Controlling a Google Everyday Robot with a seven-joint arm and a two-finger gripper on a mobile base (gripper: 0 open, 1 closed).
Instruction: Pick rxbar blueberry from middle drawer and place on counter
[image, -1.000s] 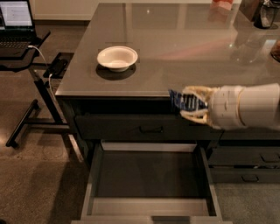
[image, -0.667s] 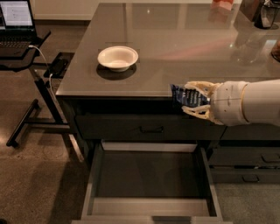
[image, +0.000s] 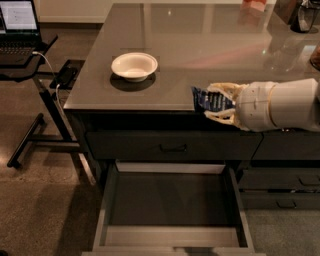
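My gripper (image: 216, 103) comes in from the right on a white arm and is shut on the rxbar blueberry (image: 209, 101), a dark navy wrapper with pale print. It holds the bar over the front edge of the counter (image: 200, 45), right of centre. The middle drawer (image: 170, 205) stands pulled open below, and its dark bottom holds nothing.
A white bowl (image: 134, 66) sits on the counter's front left. A closed top drawer front with a black handle (image: 173, 147) is above the open drawer. A laptop (image: 17, 25) on a black stand (image: 40, 100) is at the left. Dark objects stand at the counter's far right.
My gripper has lifted the bar slightly and moved it up toward the countertop's front edge. The drawer stays open and the bowl has not moved.
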